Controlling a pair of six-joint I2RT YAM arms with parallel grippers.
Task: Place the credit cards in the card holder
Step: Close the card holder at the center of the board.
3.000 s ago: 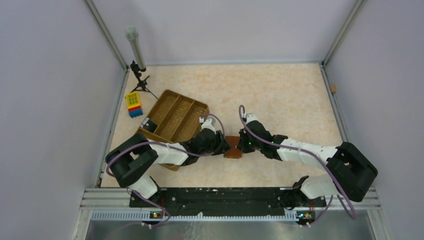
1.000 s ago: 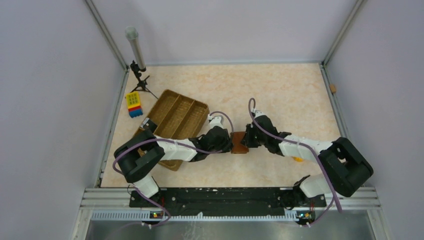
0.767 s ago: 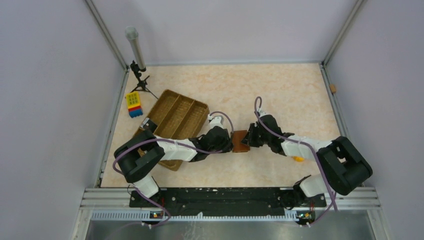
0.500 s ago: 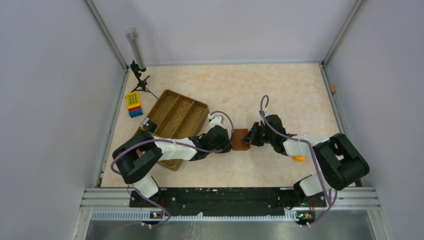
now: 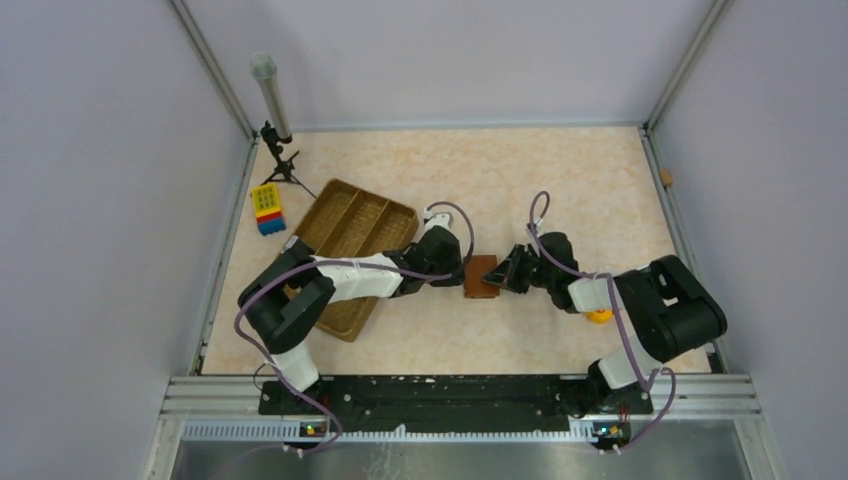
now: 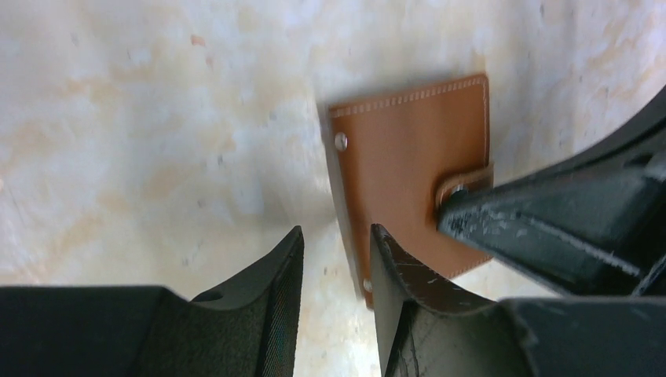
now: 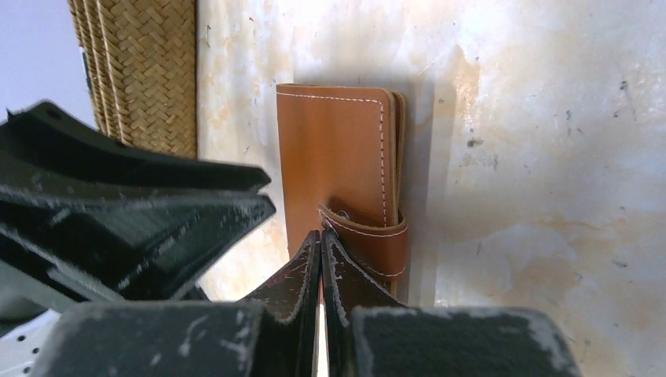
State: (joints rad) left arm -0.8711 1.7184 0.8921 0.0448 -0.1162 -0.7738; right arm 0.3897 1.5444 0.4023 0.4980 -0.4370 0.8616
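While card holder lies flat, right claw pinched shut against its strap — left claw part-open at edge, gripping nothing.

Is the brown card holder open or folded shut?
Folded shut: the card holder lies flat, its strap wrapped over one edge. Whether the snap is fastened, cannot tell.

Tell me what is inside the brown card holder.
The card holder is folded shut, its strap wrapped over one edge. Only brown leather layers show at that edge, and no card is visible. Its inside is covered by the flap.
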